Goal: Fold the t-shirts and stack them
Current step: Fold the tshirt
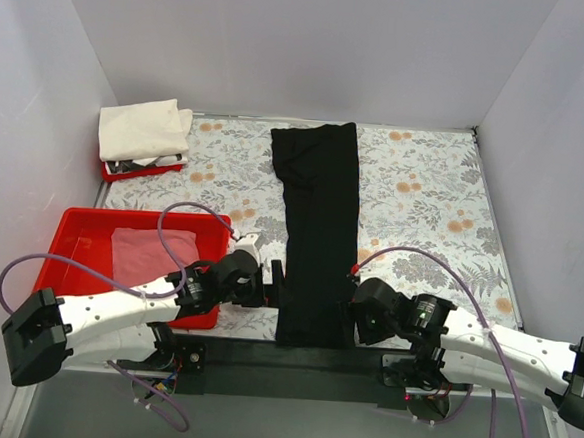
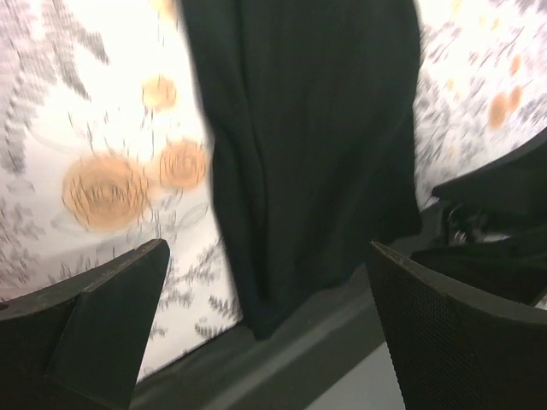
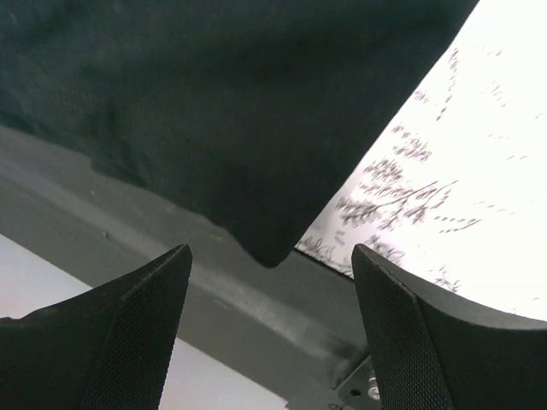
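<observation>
Black t-shirt point(image 1: 318, 231): lying as a narrow strip on the surface point(image 1: 423, 208), long axis running away from the arms, near end reaching the near edge.
Left tool point(image 2: 267, 249): spreading wide, gripping nothing, hovering just left of that end.
Right tool point(image 3: 271, 252): gaping, gripping nothing, just right of it.
Nearer arm: both sitting about equally close.
Red tray point(image 1: 81, 219): holding the pink t-shirt point(image 1: 151, 251).
Small red tray point(image 1: 140, 173): carrying the cream-white t-shirt point(image 1: 143, 128).

A: What fills the frame?
B: Black t-shirt point(image 3: 214, 102), top and left. One corner lies over a dark grey strip point(image 3: 111, 196).
A: Gripper?
B: Right gripper point(image 3: 271, 256) has its jaws apart with nothing between them. Fingers point(image 3: 128, 342) sit low at both sides, shirt corner just past the tips.
A: Rest?
B: Floral table cover point(image 3: 444, 188) on the right, blurred and washed out. Paler grey surface point(image 3: 51, 273) bottom left.
</observation>
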### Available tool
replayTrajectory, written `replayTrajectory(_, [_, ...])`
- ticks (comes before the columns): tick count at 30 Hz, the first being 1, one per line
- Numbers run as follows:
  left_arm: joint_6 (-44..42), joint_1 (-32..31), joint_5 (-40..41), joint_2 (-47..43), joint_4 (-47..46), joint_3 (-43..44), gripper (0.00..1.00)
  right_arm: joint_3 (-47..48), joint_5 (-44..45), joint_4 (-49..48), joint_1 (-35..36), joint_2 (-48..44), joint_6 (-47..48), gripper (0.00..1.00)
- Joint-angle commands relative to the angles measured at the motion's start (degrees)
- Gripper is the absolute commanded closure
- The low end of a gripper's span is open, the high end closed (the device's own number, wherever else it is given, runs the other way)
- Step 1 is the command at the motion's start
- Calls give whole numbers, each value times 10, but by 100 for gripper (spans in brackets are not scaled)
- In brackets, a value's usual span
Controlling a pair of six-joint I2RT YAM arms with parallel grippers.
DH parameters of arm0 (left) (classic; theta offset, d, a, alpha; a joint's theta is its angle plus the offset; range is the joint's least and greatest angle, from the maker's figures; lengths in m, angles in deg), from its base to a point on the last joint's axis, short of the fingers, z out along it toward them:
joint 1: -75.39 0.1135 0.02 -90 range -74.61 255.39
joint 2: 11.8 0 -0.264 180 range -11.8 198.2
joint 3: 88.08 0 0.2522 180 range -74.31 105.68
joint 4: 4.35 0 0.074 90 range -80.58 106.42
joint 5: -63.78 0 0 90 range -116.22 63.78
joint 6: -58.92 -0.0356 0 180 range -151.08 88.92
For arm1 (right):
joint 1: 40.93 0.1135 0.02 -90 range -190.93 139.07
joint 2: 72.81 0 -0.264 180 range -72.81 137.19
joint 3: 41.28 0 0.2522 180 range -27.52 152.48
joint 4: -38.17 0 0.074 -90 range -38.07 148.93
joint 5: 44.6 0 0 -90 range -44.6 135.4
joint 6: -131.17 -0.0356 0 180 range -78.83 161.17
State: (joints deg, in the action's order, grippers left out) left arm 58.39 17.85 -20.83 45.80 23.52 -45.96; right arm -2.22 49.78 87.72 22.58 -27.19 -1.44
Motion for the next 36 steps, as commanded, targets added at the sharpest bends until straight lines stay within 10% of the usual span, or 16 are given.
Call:
replayTrajectory(1, [48, -25, -30, 7, 41, -21, 9, 2, 15, 3, 30, 11, -57, 31])
replayTrajectory(36, [131, -162, 2, 132, 59, -15, 57, -5, 76, -63, 57, 63, -78, 56])
